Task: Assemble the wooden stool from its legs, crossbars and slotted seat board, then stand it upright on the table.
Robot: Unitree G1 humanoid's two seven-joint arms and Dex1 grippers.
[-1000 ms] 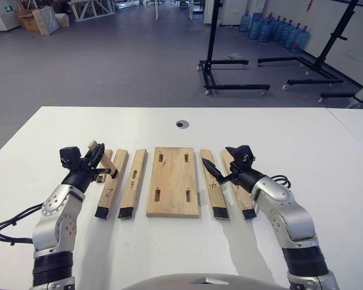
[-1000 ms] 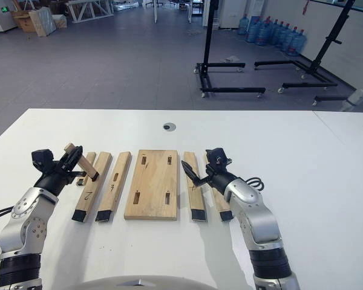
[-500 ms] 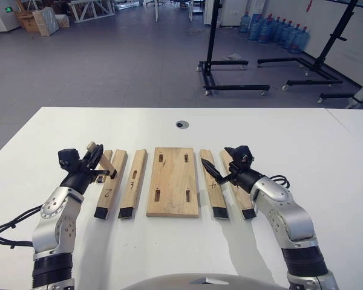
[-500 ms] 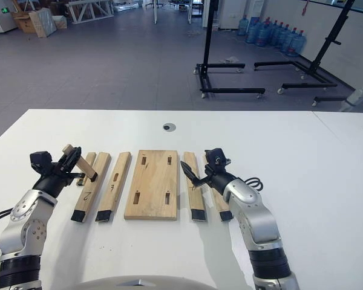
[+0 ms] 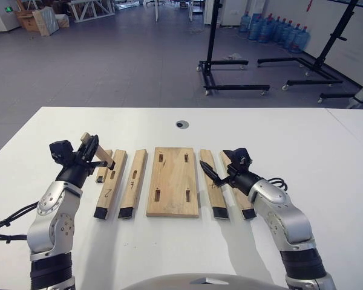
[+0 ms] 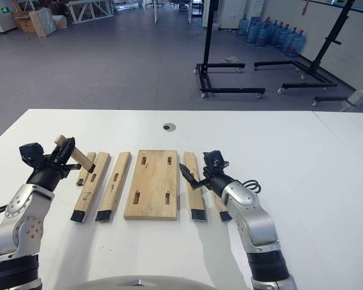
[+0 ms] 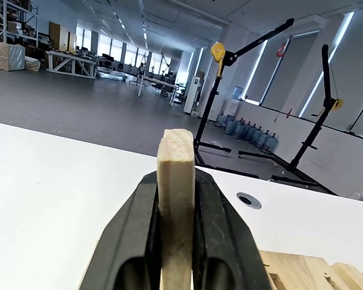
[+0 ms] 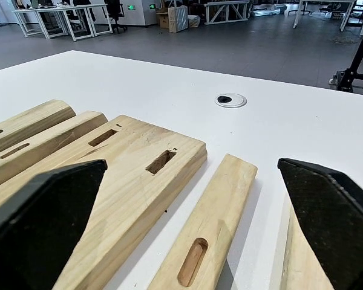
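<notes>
White table point(image 5: 278, 139), seat board point(image 5: 173, 181) flat at its middle, legs point(image 5: 133, 181) lying two each side, right gripper point(image 5: 219, 165) spread wide over the right pair, left gripper point(image 5: 89, 154) clamping a crossbar point(image 5: 106, 160) raised above the left pair.

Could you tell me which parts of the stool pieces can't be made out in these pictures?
Held crossbar: lower end, left wrist view, cut off by the picture's bottom edge.
Rightmost leg: middle, eye views, covered by the right gripper and arm.
Seat board: near end, right wrist view, cut off by the picture's edge.
</notes>
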